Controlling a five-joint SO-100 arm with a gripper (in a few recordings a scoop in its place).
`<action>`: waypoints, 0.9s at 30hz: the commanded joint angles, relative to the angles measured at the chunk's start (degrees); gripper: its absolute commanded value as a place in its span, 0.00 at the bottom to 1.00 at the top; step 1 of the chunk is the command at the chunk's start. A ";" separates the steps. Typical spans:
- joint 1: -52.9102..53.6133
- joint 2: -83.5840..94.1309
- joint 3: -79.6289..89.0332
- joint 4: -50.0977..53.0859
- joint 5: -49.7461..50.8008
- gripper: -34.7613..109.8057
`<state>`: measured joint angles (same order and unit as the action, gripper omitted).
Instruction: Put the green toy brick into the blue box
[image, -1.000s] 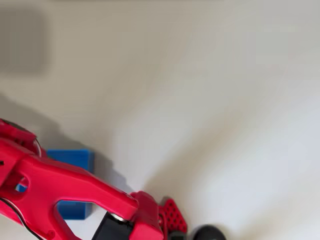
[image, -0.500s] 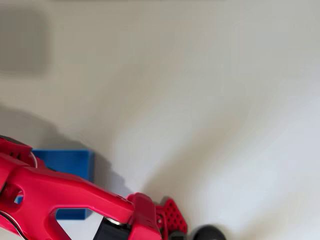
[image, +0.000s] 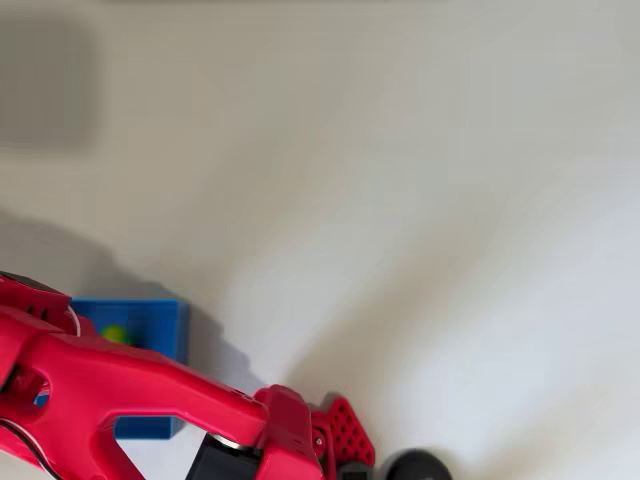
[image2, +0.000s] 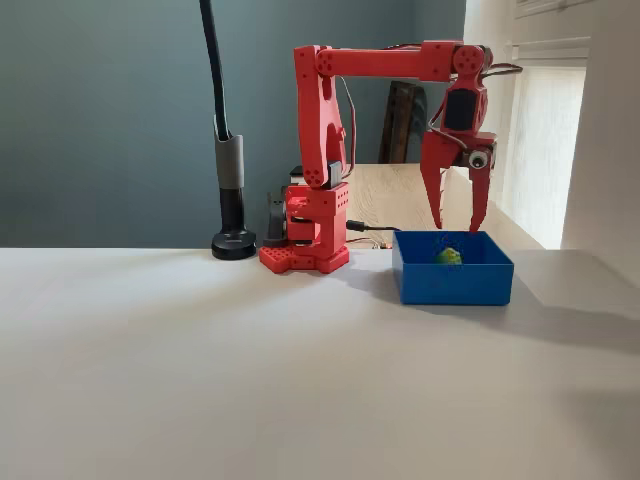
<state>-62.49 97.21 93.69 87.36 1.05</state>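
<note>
Your hand (image2: 458, 227) hangs above the blue box (image2: 453, 282), fingers spread and pointing down, gripping nothing. Green toy brick (image2: 447, 257) lies inside the box on its floor, directly beneath the fingertips and clear of them. Overhead view: brick (image: 115, 334) beside the red arm (image: 130, 395). Box sits on the bench (image2: 250, 380).

I see a plain white table (image2: 250, 370) carrying a square bright-blue plastic box (image2: 452, 281) directly beneath my red pincer (image2: 457, 226), with the arm's red base (image2: 305, 255) and a black round lamp foot (image2: 234, 243) off to the pincer's left.
</note>
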 joint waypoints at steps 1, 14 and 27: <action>-1.14 1.93 -0.70 0.88 0.79 0.44; 4.31 2.02 -16.96 0.97 -1.85 0.24; 30.41 1.93 -18.11 -1.23 -7.91 0.24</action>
<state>-38.41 97.21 77.34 87.28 -4.57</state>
